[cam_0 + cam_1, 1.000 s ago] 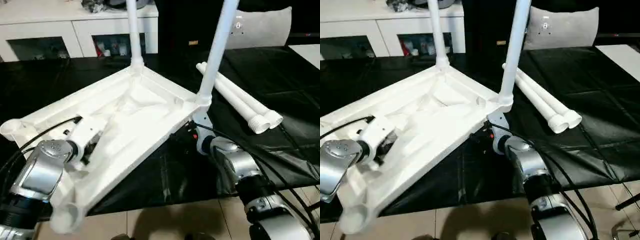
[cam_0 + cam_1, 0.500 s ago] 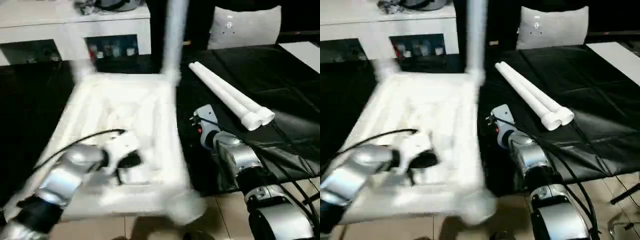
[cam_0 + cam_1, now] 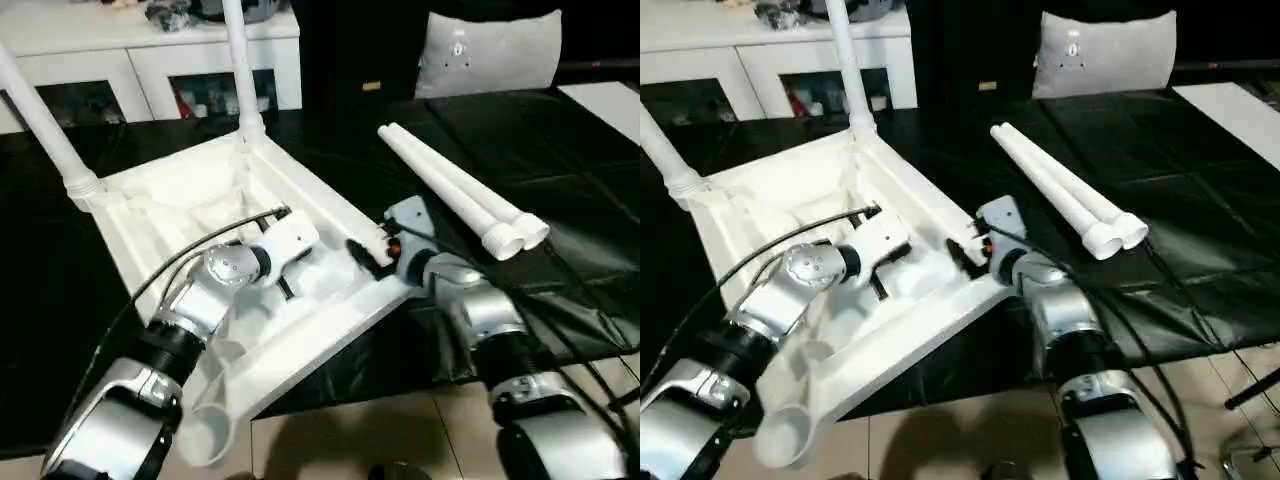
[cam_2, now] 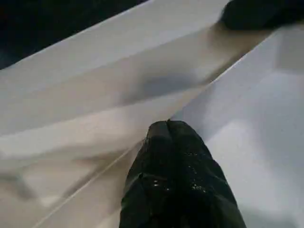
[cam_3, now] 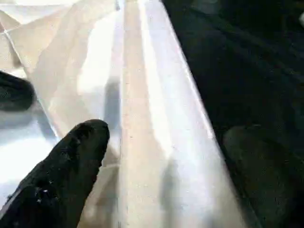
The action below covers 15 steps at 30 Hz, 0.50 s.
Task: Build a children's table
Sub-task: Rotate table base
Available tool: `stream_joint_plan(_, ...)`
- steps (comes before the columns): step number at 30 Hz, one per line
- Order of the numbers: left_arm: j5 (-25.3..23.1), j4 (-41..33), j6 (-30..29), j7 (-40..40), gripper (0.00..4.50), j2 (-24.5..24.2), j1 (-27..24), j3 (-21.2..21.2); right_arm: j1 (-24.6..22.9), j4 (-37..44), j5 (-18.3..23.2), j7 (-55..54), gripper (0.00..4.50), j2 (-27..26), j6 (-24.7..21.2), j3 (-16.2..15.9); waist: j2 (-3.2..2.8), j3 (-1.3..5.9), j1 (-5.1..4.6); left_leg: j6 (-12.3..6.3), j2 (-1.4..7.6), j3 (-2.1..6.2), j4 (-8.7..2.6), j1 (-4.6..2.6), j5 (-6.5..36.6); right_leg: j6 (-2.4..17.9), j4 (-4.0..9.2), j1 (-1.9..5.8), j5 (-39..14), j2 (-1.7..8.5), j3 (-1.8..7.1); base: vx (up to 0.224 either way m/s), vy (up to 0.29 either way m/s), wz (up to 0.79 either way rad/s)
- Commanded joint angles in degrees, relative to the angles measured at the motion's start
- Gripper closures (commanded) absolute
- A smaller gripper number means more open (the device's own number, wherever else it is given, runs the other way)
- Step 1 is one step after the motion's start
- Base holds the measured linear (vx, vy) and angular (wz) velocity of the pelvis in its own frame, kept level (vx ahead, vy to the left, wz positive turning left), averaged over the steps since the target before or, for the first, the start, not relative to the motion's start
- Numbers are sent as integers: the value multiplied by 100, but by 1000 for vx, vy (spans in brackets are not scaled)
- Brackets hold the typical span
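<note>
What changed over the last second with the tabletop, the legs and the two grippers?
The upside-down tabletop has swung round on the black table: its two fitted legs, a second ago at the far and right corners, now stand far and left. The left gripper has shut inside its ribbing. The right gripper stays open astride the rim; the two loose legs have not moved.
</note>
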<state>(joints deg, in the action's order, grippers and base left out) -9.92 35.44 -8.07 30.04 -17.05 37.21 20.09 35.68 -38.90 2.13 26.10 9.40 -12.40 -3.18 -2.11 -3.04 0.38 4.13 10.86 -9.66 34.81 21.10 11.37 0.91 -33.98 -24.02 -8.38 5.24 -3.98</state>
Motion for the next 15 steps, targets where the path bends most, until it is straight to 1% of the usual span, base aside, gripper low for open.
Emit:
stream_joint_plan(1, -75, 273, 211, -91, 446, -6, 51, -99, -74, 156, 42, -48, 0, 40, -92, 87, 3, 440, 28, -241, 100, 20, -411, 8, 1135, 1148, 378, 369, -1467, 219, 180, 0, 0, 0)
stream_joint_plan(2, -75, 273, 211, -91, 446, -6, 51, -99, -74, 156, 42, -48, 0, 40, -92, 87, 4, 442, 34, -269, 100, 18, -412, 7, 1101, 1191, 376, 369, -1370, 220, 177, 0, 0, 0)
stream_joint_plan(3, -88, 321, 305, -99, 446, -21, 33, -103, -102, 225, 53, -50, 0, 56, -122, 111, 35, 443, 30, -281, 106, 16, -412, 13, 1095, 1220, 368, 371, -1343, 222, 178, 0, 0, 0)
stream_joint_plan(4, -101, 398, 405, -124, 446, -26, 36, -103, -129, 288, 58, -50, 0, 65, -153, 127, 17, 449, 38, -305, 108, 17, -406, 13, 1059, 1263, 356, 374, -1284, 229, 180, 0, 0, 0)
stream_joint_plan(5, -58, 269, 430, -99, 446, -55, -48, -142, -163, 348, 55, -59, 0, 87, -163, 144, 79, 440, 41, -338, 109, 7, -406, 21, 1055, 1258, 369, 375, -1302, 230, 179, 0, 0, 0)
stream_joint_plan(6, -58, 269, 430, -99, 446, -55, -48, -142, -163, 348, 55, -59, 0, 87, -163, 144, 52, 438, 62, -348, 115, 8, -408, 17, 1008, 1256, 358, 378, -1317, 242, 183, 0, 0, 0)
stream_joint_plan(7, 0, 127, 453, -66, 446, -88, -137, -187, -196, 414, 60, -74, 0, 112, -173, 155, 49, 435, 57, -352, 115, 9, -407, 21, 1002, 1256, 358, 374, -1343, 244, 182, 0, 0, 0)
stream_joint_plan(8, 91, -67, 446, -64, 446, -122, -250, -282, -227, 503, 74, -80, 0, 148, -175, 166, 91, 433, 56, -354, 121, 3, -410, 23, 1000, 1242, 369, 374, -1413, 245, 180, 0, 0, 0)
stream_joint_plan(9, 163, -178, 418, -8, 446, -137, -309, -328, -233, 535, 79, -87, 0, 164, -163, 175, 74, 435, 69, -343, 134, 14, -412, 23, 989, 1253, 348, 384, -1423, 266, 184, 0, 0, 0)
stream_joint_plan(10, 345, -504, 328, 145, 429, -186, -467, -435, -232, 613, 95, -117, 0, 203, -125, 220, 58, 422, 68, -337, 136, 7, -416, 14, 1017, 1235, 364, 360, -1538, 260, 183, 0, 0, 0)
stream_joint_plan(11, 417, -648, 287, 210, 429, -209, -532, -474, -225, 644, 102, -132, 0, 218, -108, 245, 71, 419, 67, -315, 147, 6, -422, 14, 1065, 1219, 358, 364, -1636, 266, 188, 0, 0, 0)
stream_joint_plan(12, 501, -818, 237, 291, 408, -235, -609, -517, -216, 677, 109, -152, 0, 234, -85, 277, 66, 405, 66, -309, 135, -10, -425, -7, 1153, 1164, 393, 320, -1791, 234, 186, 0, 0, 0)
stream_joint_plan(13, 731, -1148, 117, 468, 405, -253, -749, -625, -189, 735, 141, -175, 0, 261, -60, 351, 78, 405, 69, -294, 144, -4, -429, -8, 1181, 1150, 388, 326, -1840, 249, 190, 0, 0, 0)
stream_joint_plan(14, 943, -1503, -28, 647, 405, -276, -884, -691, -149, 764, 158, -219, 0, 302, -58, 426, 83, 403, 81, -282, 147, -10, -432, -8, 1156, 1144, 390, 316, -1867, 249, 195, 0, 0, 0)
stream_joint_plan(15, 943, -1503, -28, 647, 399, -276, -884, -691, -149, 764, 158, -219, 0, 302, -58, 426, 75, 409, 95, -266, 155, -7, -431, -15, 1123, 1160, 369, 319, -1822, 257, 199, 0, 0, 0)
